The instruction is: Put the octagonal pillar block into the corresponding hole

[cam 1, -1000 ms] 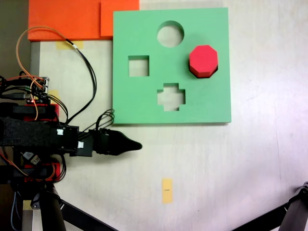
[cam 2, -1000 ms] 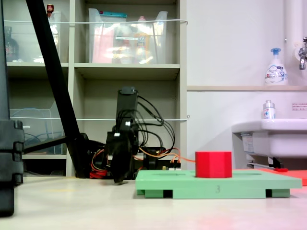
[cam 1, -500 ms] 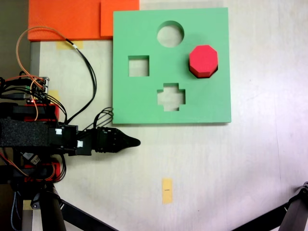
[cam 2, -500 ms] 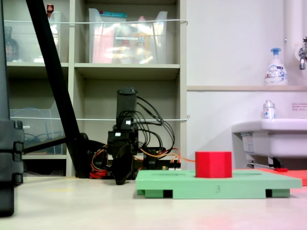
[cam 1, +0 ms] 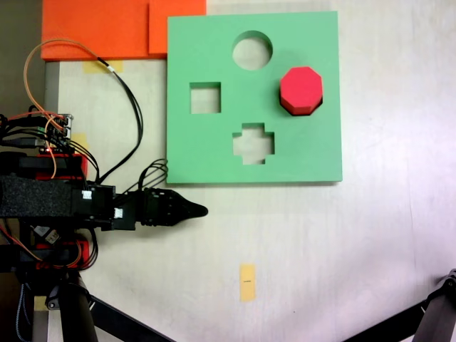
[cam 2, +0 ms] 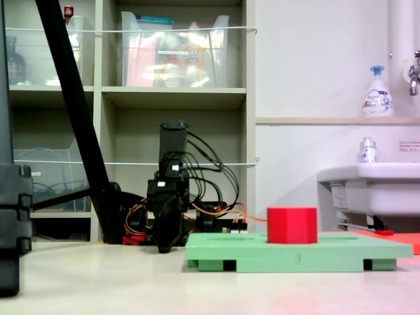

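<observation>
Surface (cam 1: 370, 235): pale, carrying the green board (cam 1: 214, 149). Arm: lying low beside the board's near edge; over the past second it has drawn back slightly and settled. Octagonal pillar block (cam 1: 301, 90): unmoved, seated in the corresponding hole (cam 1: 319, 102), standing proud of the board (cam 2: 296, 251). Claw (cam 1: 199, 211): tapered to one point, apparently closed and empty. Judgement: insertion looks finished.

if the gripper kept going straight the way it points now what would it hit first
Probably nothing: in a fixed view the gripper points right, just below the green board, so its line runs over bare table; height is unclear.
</observation>
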